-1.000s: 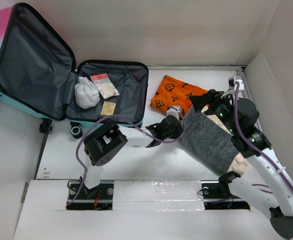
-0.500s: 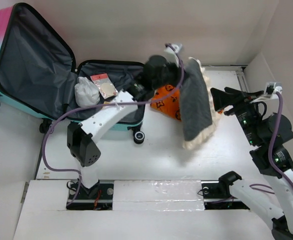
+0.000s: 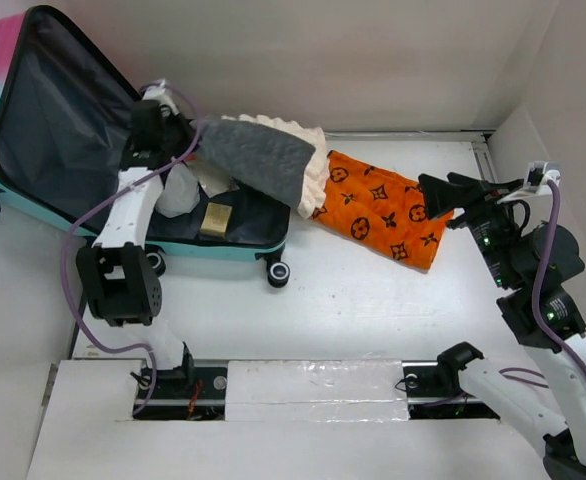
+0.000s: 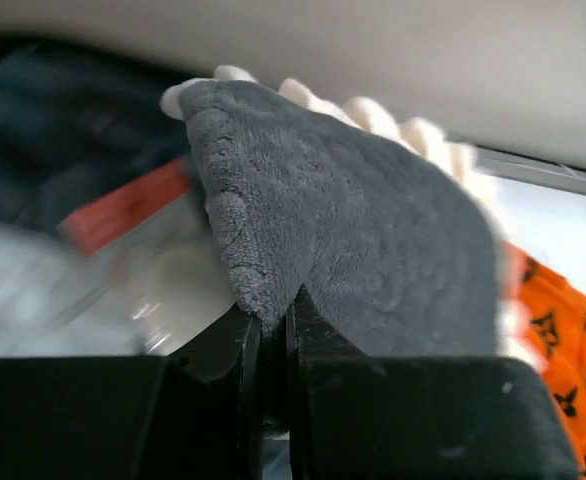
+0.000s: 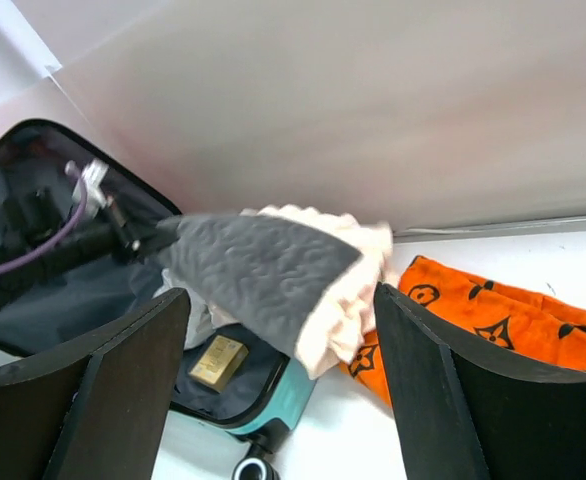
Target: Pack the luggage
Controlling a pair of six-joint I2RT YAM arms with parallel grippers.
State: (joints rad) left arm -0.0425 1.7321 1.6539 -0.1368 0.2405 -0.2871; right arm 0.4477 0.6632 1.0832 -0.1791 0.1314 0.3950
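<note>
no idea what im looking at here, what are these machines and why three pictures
These are two robot arms bolted to a white table. One picture looks down from above. The other two come from small cameras on each arm's wrist, so you see the black fingers up close. The left gripper is shut on a grey towel and holds it over the open suitcase, which has a white bundle and a small tan packet inside. An orange patterned cloth lies on the table beside the suitcase. The right gripper is open and holds nothing.
</note>
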